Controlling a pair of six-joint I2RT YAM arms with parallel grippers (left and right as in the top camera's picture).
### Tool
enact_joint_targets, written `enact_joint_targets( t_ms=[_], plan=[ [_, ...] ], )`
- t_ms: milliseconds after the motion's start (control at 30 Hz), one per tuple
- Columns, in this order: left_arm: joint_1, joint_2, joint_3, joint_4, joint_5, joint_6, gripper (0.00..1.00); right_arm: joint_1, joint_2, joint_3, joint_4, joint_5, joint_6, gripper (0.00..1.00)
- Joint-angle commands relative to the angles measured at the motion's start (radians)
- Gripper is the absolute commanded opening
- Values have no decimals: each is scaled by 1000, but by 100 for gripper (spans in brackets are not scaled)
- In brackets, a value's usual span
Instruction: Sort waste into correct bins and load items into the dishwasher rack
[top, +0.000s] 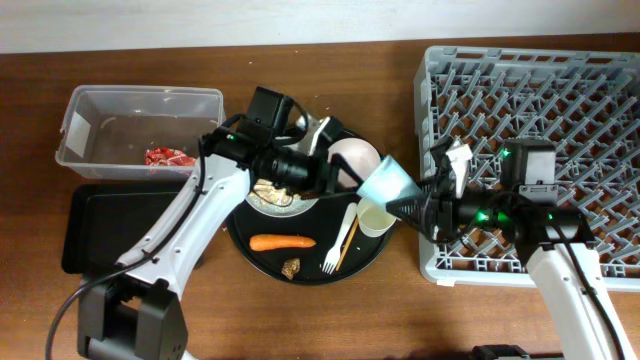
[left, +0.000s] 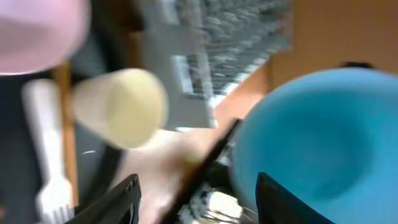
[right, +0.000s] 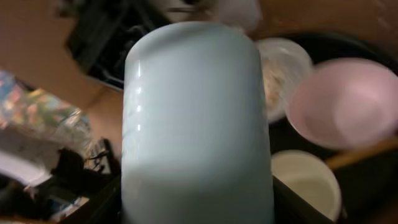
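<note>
Grey plastic lattice dishwasher rack (top: 560, 110), by far the biggest thing on the table, stands at the right with nothing loaded in it that I can make out. Beside it, in the middle, is the large round black tray (top: 262, 262), which carries most of what is left to sort. At the far left lie the shallow black rectangular tray (top: 95, 225) and, behind it, the clear rectangular plastic tub (top: 140, 105) with the red crinkled wrapper (top: 168, 157) inside.

On the round tray the white round plate (top: 262, 200) with its beige rice-like food sits partly under the left arm, and the pale pink bowl (top: 353, 158) is just beside it.

The right gripper (top: 408, 203) is clamped on the light blue cup (top: 388, 183), which is held tilted in the air over the tray's right edge, near the rack; I judge it is being carried across for loading. The cream cup (top: 375, 220) stands just below it on the tray.

The left gripper (left: 198, 200) is over the plate and bowl, its jaws spread wide with nothing between them as far as the blurred wrist view shows, probably drawing away after handing the light blue cup to the right gripper.

Lower on the tray lie the orange carrot (top: 282, 241), the white plastic fork (top: 338, 240) against the thin wooden chopsticks (top: 349, 228), and the small brown lump (top: 291, 267).
</note>
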Motion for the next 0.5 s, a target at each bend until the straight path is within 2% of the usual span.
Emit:
enact_joint_targets(
  t_ms=[0,67,100,167,200,267,333,433,467],
  plan=[
    [48,-22,1,-183,-567,6,61,-5,-1,110,-199,412,121,42],
    [105,-67,1,-261,-750,6,64,-41,-1,282,-397,672,200,41],
    [139,-102,1,-278,-789,6,64,-125,1,385,-483,704,206,41],
    [154,-121,1,-280,-789,6,65,-278,4,423,-509,744,206,41],
    [155,-124,1,-283,-789,6,65,-359,19,423,-518,811,208,41],
    [155,-124,1,-285,-788,6,65,-537,114,423,-557,1004,305,41],
    [155,-124,1,-288,-788,6,65,-632,220,423,-549,1004,328,41],
    [155,-124,1,-288,-788,6,65,-679,362,423,-546,999,329,42],
    [155,-124,1,-288,-788,6,65,-678,407,423,-544,988,329,67]
  ],
)
